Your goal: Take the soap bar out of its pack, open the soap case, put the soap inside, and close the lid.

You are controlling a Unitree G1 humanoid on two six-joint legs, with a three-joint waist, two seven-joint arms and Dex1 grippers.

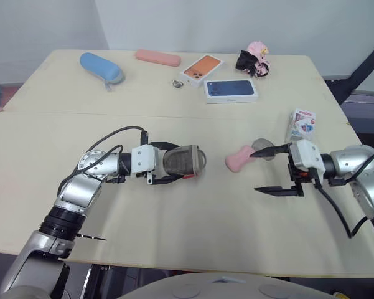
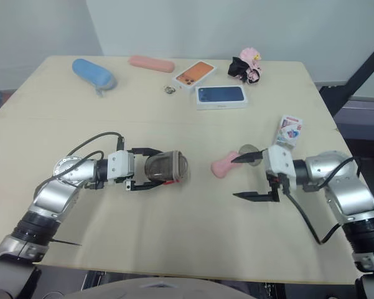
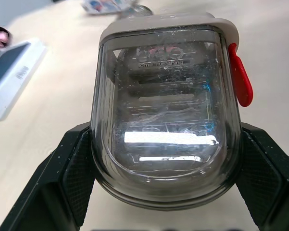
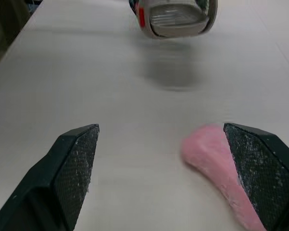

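Note:
My left gripper [image 1: 176,163] is shut on the soap case [image 1: 184,161], a grey translucent box with a red latch [image 3: 241,77]. Its lid looks closed, and its black fingers [image 3: 62,178] press both sides. The case is down at the table top, casting a shadow. A bare pink soap bar [image 1: 238,159] lies on the table between the arms. My right gripper [image 1: 266,169] stands open beside it, one finger [image 4: 259,168] right against the soap [image 4: 214,161] and nothing held. The soap pack [image 1: 302,124], a small white printed box, stands behind the right gripper.
At the far side of the table [image 1: 193,218] lie a blue case [image 1: 101,67], a pink case [image 1: 157,58], an orange phone box [image 1: 201,68], a blue phone box [image 1: 231,90] and a pink-and-black doll [image 1: 254,61]. A clear round piece [image 1: 262,147] lies by the soap.

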